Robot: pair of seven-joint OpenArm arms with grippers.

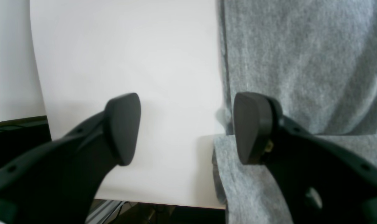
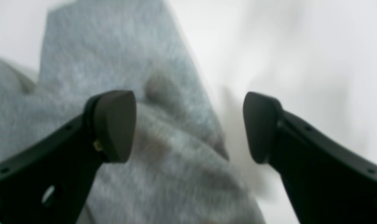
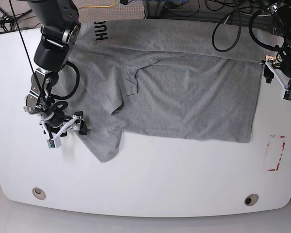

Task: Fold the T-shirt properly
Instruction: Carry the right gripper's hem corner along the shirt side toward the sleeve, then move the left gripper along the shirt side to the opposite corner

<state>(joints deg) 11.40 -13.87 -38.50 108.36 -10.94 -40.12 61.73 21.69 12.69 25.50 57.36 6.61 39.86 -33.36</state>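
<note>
On the white table (image 3: pixel 150 179) lies one grey T-shirt (image 3: pixel 184 92), and two black grippers hang by it, one at each end. The shirt is spread flat with its long side running across the table from left to right. Black letters show at its far left corner. One sleeve sticks out toward the front on the left. The right gripper (image 3: pixel 63 127) is at that sleeve, jaws wide apart, holding nothing. The left gripper (image 3: pixel 276 80) is at the shirt's right edge, jaws partly open, one finger (image 1: pixel 250 127) over the cloth and one over bare table. Two round holes sit near the table's front edge. Cables lie behind the table.
</note>
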